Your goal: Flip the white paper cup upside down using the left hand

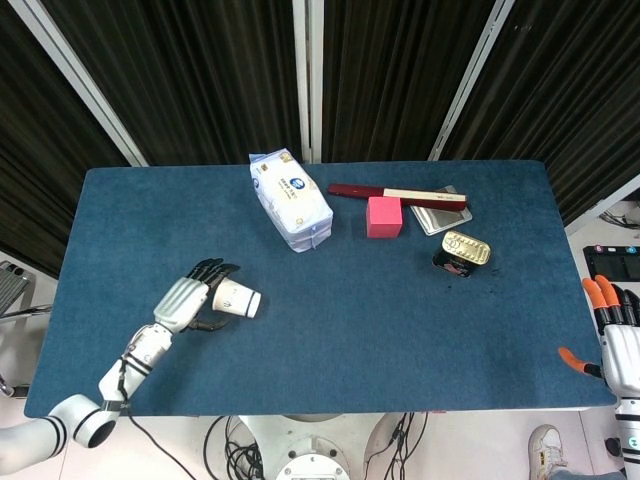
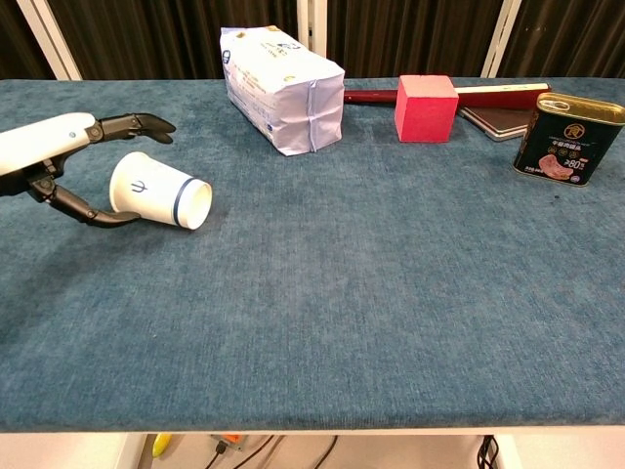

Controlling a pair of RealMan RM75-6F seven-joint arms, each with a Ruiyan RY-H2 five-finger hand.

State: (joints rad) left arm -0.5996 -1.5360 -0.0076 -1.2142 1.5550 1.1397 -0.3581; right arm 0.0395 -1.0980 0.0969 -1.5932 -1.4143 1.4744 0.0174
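White paper cup (image 2: 161,191) lies on its side on the blue table (image 1: 330,330), its closed base turned toward the table's middle and its open mouth toward the left hand (image 1: 185,303). A blue band runs round it near the base, and a small dark logo shows on its wall in the chest view.

The left hand's fingers (image 2: 132,124) are spread apart and stretched out above the cup's upper side, while the thumb (image 2: 83,207) curves along the table by the mouth. In the chest view a gap shows between the fingers and the cup wall; whether the thumb touches the rim cannot be told. The hand holds nothing. Its white forearm runs back toward the table's near left corner.

The right hand (image 1: 612,335) shows only in the head view, off the table's right edge near the front corner, with orange-tipped fingers apart and nothing in them.

Further back, a white packet with blue print (image 2: 281,88) lies near the table's middle rear. To its right stands a pink block (image 2: 426,107), with a long dark red box (image 1: 398,195) lying behind it. A flat grey metal case (image 1: 440,215) lies right of the block, under the end of the red box. Nearer than the case stands a dark tin with a gold lid (image 2: 567,139).
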